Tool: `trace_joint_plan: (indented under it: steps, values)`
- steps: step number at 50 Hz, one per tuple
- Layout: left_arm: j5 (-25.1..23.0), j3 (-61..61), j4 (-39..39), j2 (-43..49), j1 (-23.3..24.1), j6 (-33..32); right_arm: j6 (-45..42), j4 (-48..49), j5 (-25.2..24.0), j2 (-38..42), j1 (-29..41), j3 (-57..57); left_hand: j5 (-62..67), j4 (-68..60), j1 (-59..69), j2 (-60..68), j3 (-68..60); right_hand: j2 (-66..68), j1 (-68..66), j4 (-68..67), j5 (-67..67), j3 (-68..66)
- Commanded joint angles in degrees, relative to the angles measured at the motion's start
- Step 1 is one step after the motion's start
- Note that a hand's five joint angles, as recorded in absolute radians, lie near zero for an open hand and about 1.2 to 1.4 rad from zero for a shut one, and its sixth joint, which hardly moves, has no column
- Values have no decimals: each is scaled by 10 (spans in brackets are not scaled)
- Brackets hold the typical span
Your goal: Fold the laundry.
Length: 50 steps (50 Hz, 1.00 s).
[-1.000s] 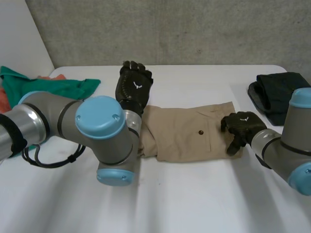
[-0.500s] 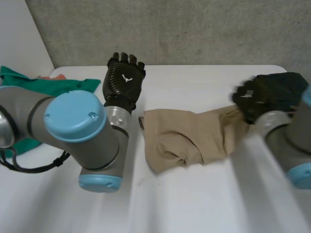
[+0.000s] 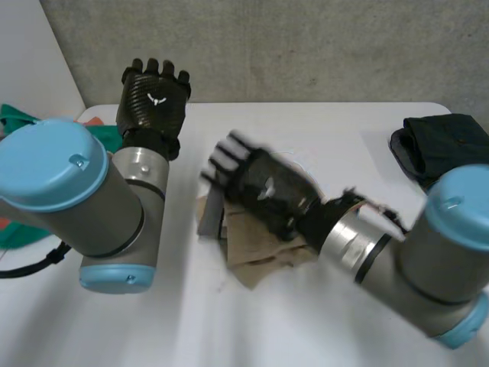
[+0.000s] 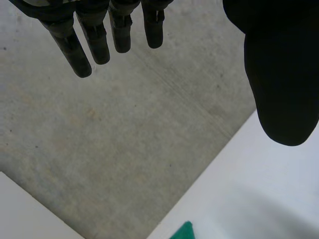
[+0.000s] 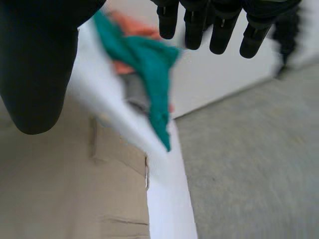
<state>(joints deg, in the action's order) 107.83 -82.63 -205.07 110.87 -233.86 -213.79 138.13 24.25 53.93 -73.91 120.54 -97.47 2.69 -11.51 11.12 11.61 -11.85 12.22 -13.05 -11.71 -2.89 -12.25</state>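
Tan shorts (image 3: 260, 258) bunched mid-table under right hand (image 3: 267, 189), fingers spread, holding nothing; left hand (image 3: 153, 98) up at far left, fingers straight, empty.

The table (image 3: 252, 329) is free along its front and far edges. The shorts (image 3: 263, 256) block the middle, a black cloth (image 3: 443, 149) the right edge, a green cloth (image 3: 17, 121) the left edge.
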Motion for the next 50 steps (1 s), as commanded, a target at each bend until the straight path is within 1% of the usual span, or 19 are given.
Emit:
trace_joint_plan:
  steps: [1, 2, 4, 7, 8, 11, 14, 15, 18, 19, 24, 31, 33, 36, 37, 40, 44, 46, 50]
  values:
    - [-28, 62, 4, 36, 20, 41, 332, -15, 62, -69, -93, 19, -27, 15, -11, -16, 18, -22, 30, 17, 29, 22]
    - [-38, 76, 6, 50, 35, 57, 358, -35, 80, -76, -118, 26, -27, 15, -11, -16, 18, -22, 30, 17, 29, 22]
    - [-50, 99, 17, 79, 64, 85, 371, -81, 98, -67, -144, 46, -21, 10, -6, -11, 13, -22, 30, 17, 29, 22]
    - [-52, 118, 35, 102, 85, 100, 370, -132, 109, -34, -152, 81, -16, 5, -1, -6, 8, -22, 30, 17, 29, 22]
    - [-52, 135, 55, 120, 96, 108, 368, -169, 111, -1, -151, 114, -15, 3, 1, -4, 6, -22, 30, 17, 29, 22]
    - [-50, 165, 92, 150, 106, 116, 364, -232, 114, 53, -151, 182, -15, 3, 1, -4, 6, -22, 30, 17, 29, 22]
    - [-46, 203, 140, 191, 111, 130, 362, -274, 111, 92, -152, 232, -13, 1, 3, -2, 5, -22, 30, 17, 29, 22]
    - [-39, 222, 166, 208, 112, 141, 362, -294, 110, 120, -152, 263, -13, 1, 3, -2, 5, -22, 30, 17, 29, 22]
    - [-25, 247, 207, 228, 114, 164, 362, -322, 108, 157, -151, 303, -11, -1, 4, 0, 3, -22, 30, 17, 29, 22]
    - [-19, 260, 232, 241, 114, 183, 362, -337, 108, 177, -151, 323, -11, -1, 4, 0, 3, -22, 30, 17, 29, 22]
    - [-18, 288, 299, 273, 113, 226, 362, -372, 114, 223, -144, 372, -8, -4, 8, 3, 0, -22, 30, 17, 29, 22]
    - [-4, 317, 390, 313, 110, 211, 359, -423, 102, 269, -108, 405, 0, -12, 16, 11, -9, -22, 30, 17, 29, 22]
    - [7, 314, 404, 313, 106, 203, 343, -429, 101, 282, -95, 408, 4, -16, 20, 15, -12, -22, 30, 17, 29, 22]
    - [40, 306, 408, 309, 91, 187, 313, -431, 105, 295, -77, 408, 6, -17, 21, 16, -14, -22, 30, 17, 29, 22]
    - [54, 299, 407, 306, 83, 180, 292, -431, 112, 304, -68, 408, 4, -16, 20, 15, -12, -22, 30, 17, 29, 22]
    - [63, 291, 409, 301, 78, 167, 262, -431, 120, 321, -59, 408, 4, -16, 20, 15, -12, -22, 30, 17, 29, 22]
    - [63, 275, 408, 289, 76, 149, 224, -423, 158, 337, -58, 408, 4, -16, 20, 15, -12, -22, 30, 17, 29, 22]
    - [63, 265, 408, 288, 75, 141, 197, -417, 186, 338, -58, 408, 4, -16, 20, 15, -12, -22, 30, 17, 29, 22]
    - [62, 254, 405, 287, 75, 139, 163, -403, 203, 332, -56, 404, 0, -12, 16, 11, -9, -22, 30, 17, 29, 22]
